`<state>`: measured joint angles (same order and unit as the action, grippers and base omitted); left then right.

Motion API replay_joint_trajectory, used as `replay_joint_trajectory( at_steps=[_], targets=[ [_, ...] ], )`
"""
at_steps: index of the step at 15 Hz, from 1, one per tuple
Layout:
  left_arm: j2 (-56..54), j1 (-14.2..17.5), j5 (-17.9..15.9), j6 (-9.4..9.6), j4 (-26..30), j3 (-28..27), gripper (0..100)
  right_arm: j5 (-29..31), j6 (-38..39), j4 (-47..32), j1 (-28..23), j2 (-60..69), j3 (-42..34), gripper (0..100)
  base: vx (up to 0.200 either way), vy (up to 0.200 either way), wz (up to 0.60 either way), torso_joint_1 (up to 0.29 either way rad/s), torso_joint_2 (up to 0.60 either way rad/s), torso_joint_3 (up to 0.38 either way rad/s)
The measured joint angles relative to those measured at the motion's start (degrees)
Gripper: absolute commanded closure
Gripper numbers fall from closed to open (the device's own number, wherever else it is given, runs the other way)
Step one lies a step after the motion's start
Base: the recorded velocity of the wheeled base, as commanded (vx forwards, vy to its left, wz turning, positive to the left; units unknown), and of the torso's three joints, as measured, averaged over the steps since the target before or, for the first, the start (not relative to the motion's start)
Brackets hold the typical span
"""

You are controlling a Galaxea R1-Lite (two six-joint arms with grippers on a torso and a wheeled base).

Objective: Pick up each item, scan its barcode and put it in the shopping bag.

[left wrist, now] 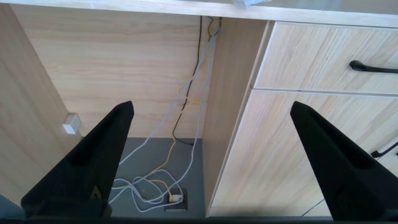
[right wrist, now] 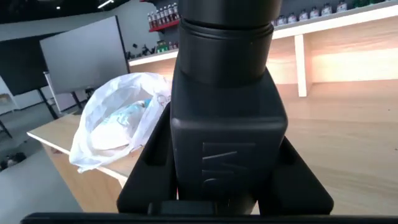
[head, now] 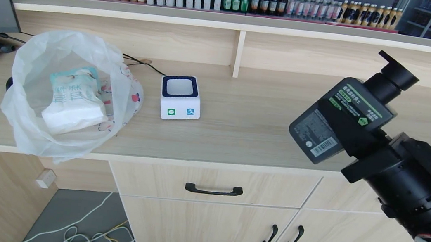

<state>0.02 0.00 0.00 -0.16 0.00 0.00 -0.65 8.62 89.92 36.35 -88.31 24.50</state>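
While the head view looks down on a pale wooden counter [head: 246, 137], a small white scanner [head: 180, 97] sits near its middle, window facing up. Left of the scanner stands the open shopping bag [head: 69, 93], with a white pouch [head: 75, 98] already inside. Well to the right of the scanner, above the counter, the right gripper [head: 356, 141] clamps a dark bottle [head: 318, 130] around its body. The bottle is tilted, cap away from the robot, and its barcode faces up.

Seen from the left wrist, the left gripper [left wrist: 205, 168] hangs lower than the scanner's counter. Its jaws are spread wide and hold nothing, and cupboard fronts and loose cables [left wrist: 155, 186] lie beyond.

Seen from the right wrist, the bottle stands between the jaws, the bag farther off.

A likely risk: the barcode faces away from the scanner's window, so the bottle needs turning, and it may slip in the grip or knock the scanner.
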Motion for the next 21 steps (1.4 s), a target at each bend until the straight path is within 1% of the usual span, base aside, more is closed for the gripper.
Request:
replay_joint_trajectory(
  at_steps=[3,5,9,12,17,21],
  targets=[
    [0.00,-0.05,0.00,0.09,0.00,0.00,0,5.42,-5.78,0.02,0.00,1.55,-0.22,100,0.000,0.000,0.00,0.000,0.00,0.000],
    [0.00,-0.11,0.00,0.16,0.00,0.00,0,5.81,-8.37,0.05,0.00,2.15,-0.61,100,0.000,0.000,0.00,0.000,0.00,0.000],
    [0.00,-0.10,0.00,0.34,0.00,0.00,0,5.92,-16.31,0.00,-1.13,2.51,-0.72,100,0.000,0.000,0.00,0.000,0.00,0.000],
    [0.00,-0.02,0.00,0.27,0.00,0.00,0,6.00,-17.09,0.02,-1.49,2.78,-2.21,100,0.000,0.000,0.00,0.000,0.00,0.000],
    [0.00,-0.05,0.00,0.00,0.02,0.00,0,7.22,-14.34,-0.17,-1.32,2.34,-5.72,100,0.000,0.200,0.00,-0.005,0.00,0.000],
    [0.00,0.00,0.00,-0.38,0.10,0.00,0,7.67,-14.69,-0.04,-0.02,1.55,-6.45,100,0.000,0.200,0.00,-0.004,0.00,0.002]
  ],
)
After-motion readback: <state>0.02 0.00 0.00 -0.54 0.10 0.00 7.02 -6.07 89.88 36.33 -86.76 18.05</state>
